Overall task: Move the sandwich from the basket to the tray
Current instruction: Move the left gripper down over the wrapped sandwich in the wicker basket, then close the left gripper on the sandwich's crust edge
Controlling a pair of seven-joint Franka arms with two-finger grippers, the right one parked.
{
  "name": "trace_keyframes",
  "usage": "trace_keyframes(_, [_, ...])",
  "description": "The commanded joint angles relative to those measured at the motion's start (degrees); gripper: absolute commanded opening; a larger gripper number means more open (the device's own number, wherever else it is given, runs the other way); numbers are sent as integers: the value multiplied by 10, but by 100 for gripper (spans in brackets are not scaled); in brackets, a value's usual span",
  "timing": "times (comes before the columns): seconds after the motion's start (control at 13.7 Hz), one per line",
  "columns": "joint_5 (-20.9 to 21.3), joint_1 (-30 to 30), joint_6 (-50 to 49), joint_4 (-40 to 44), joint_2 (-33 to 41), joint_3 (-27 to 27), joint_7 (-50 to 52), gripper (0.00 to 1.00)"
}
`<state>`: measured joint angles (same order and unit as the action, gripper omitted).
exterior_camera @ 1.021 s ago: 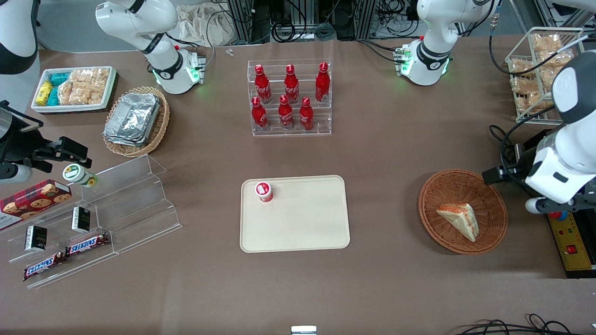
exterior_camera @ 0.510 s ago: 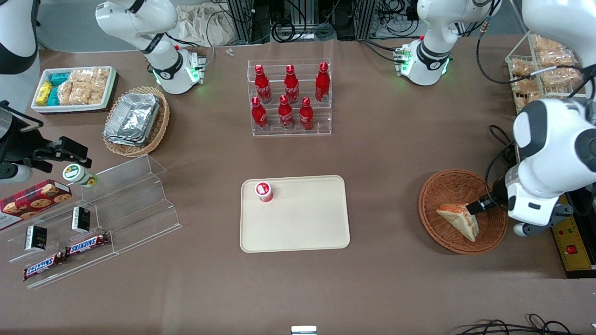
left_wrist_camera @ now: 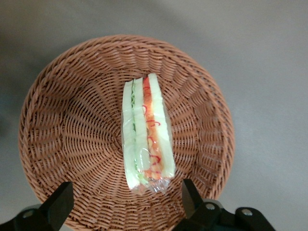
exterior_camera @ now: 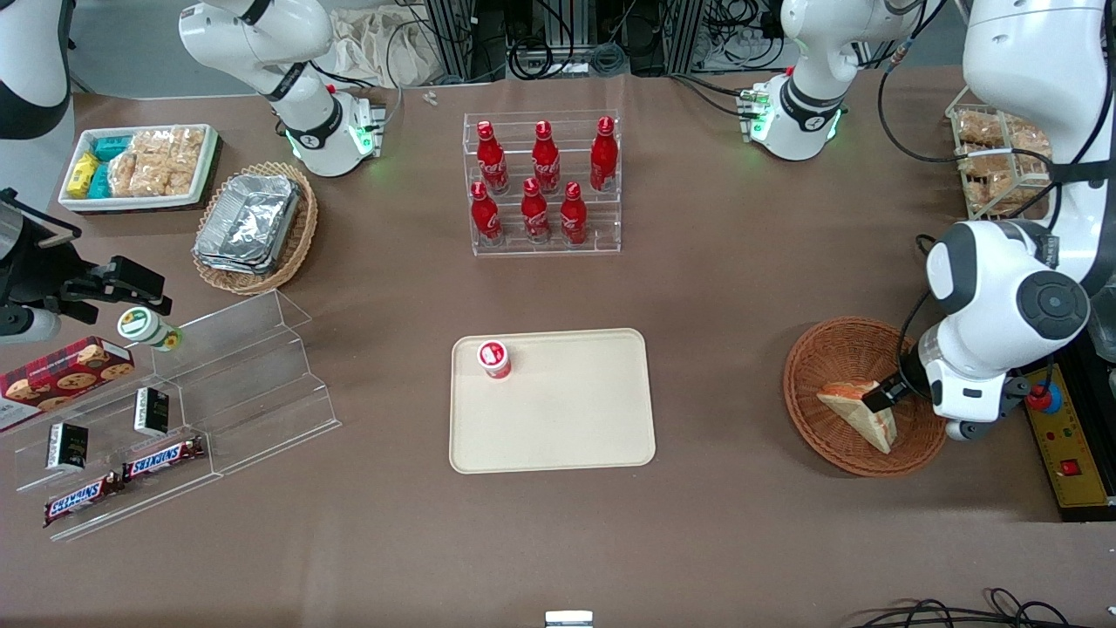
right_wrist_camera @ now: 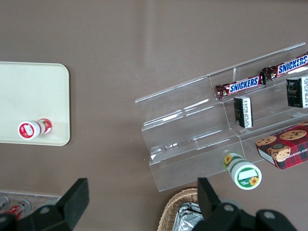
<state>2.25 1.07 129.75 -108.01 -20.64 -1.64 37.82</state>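
Note:
The sandwich [exterior_camera: 859, 413], a pale bread wedge with orange-red and green filling in clear wrap, lies in the round reddish-brown wicker basket [exterior_camera: 819, 358] toward the working arm's end of the table. In the left wrist view the sandwich [left_wrist_camera: 147, 132] lies in the middle of the basket [left_wrist_camera: 57, 110]. My left gripper [exterior_camera: 876, 397] hovers well above the sandwich, open; its fingers [left_wrist_camera: 60, 204] stand apart, touching nothing. The beige tray [exterior_camera: 567, 419] lies at the table's middle, also in the right wrist view [right_wrist_camera: 29, 91].
A small red-lidded cup [exterior_camera: 493, 358] stands on the tray's corner. A clear rack of red bottles [exterior_camera: 542, 183] stands farther from the camera. A white wire rack of bagged snacks [exterior_camera: 994, 161] is beside the working arm. A yellow control box [exterior_camera: 1068, 453] lies beside the basket.
The working arm has swung from the table's edge in over the basket and lowered, bringing the open gripper above the sandwich. The sandwich has not moved.

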Motion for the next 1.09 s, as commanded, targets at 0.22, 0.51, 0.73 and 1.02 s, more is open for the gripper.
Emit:
trace_keyframes(0.22, [-9,7,43,-18,-19,-2,30,99])
trace_keyframes(0.51, [-9,7,59,-18,-33,-3,62,99])
trace_keyframes(0.73, [-18,7,72,-18,-46,-3,77,99])
trace_keyframes(1.02, [-32,7,83,-15,-60,-3,81,99])
